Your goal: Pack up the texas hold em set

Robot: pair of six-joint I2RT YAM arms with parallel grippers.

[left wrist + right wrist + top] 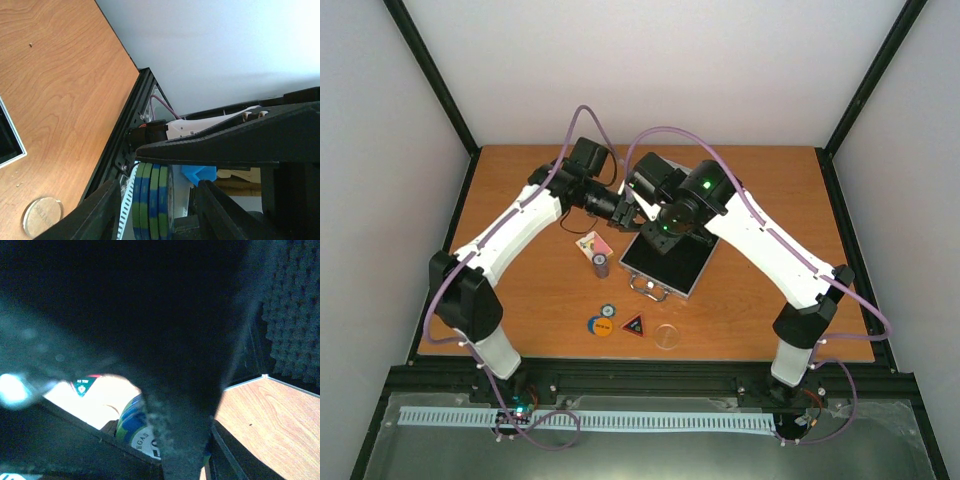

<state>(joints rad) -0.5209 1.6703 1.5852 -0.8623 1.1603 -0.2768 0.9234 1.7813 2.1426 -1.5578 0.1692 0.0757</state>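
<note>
Left gripper (pixel 624 213) straddles a chip stack (pixel 152 200) edge-on by the case (pixel 670 265); it should lower them squarely inside. The right gripper (pixel 642 223) is part open.

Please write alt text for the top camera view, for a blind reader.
The white left arm and right arm meet over a silver case on a wooden table. Near it lie a card pack, chips, an orange disc, a black-red triangle and a clear disc.
</note>
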